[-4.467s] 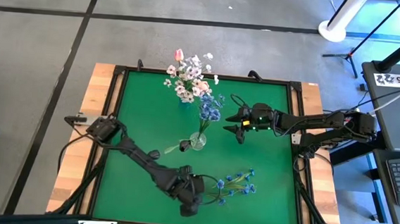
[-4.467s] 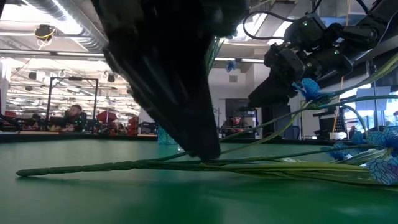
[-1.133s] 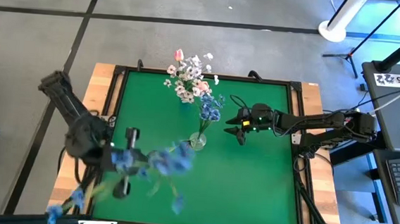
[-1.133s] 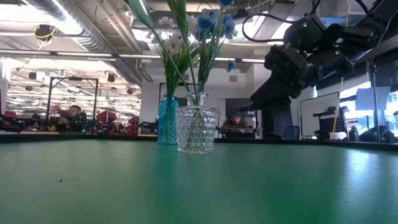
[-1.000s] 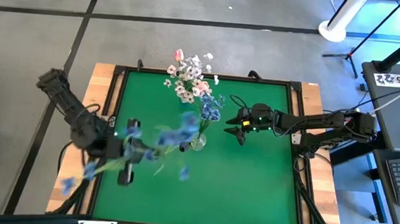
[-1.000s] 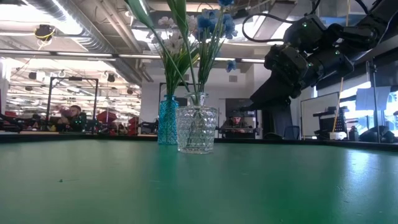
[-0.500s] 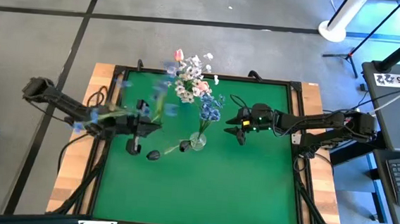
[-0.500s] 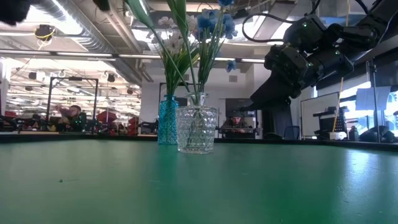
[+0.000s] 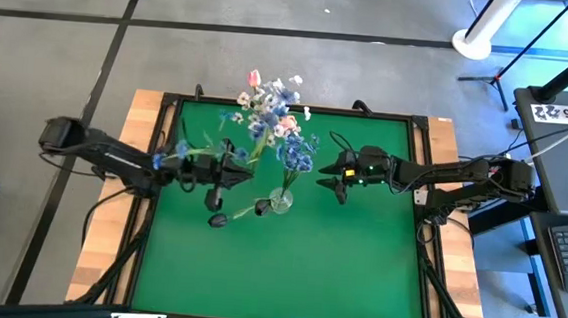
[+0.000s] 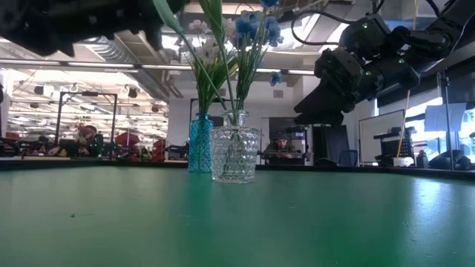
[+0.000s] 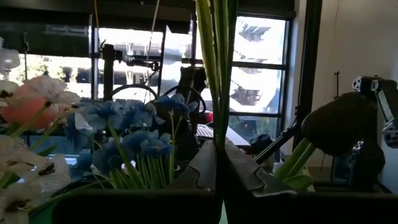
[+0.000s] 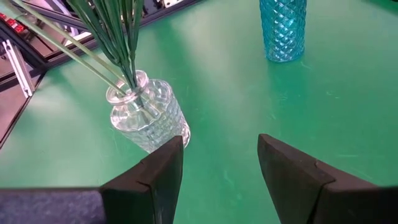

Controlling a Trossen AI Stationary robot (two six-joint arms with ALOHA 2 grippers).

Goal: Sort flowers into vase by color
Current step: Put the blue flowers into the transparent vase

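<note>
A: So, working across from the clear vase (image 9: 280, 200), what's furthest left?

B: The left end effector (image 9: 225, 167), up and left of the clear vase, above the table (image 9: 286, 269). Its fingers are pressed together on a bundle of blue flowers (image 9: 251, 127); the left wrist view shows the green stems (image 11: 217, 56) pinched between them.

A: And the blossoms?

B: They reach toward the blue vase (image 10: 200, 144), which stands just behind the clear vase and holds the white and pink flowers (image 9: 280, 101).

A: The clear vase itself?

B: Upright, with blue flowers already in it (image 9: 297, 155). Two dark flower heads lean out of it to the left.

A: To the right?

B: The right end effector (image 9: 334, 183), near the clear vase, fingers spread apart, gripping nothing.
</note>
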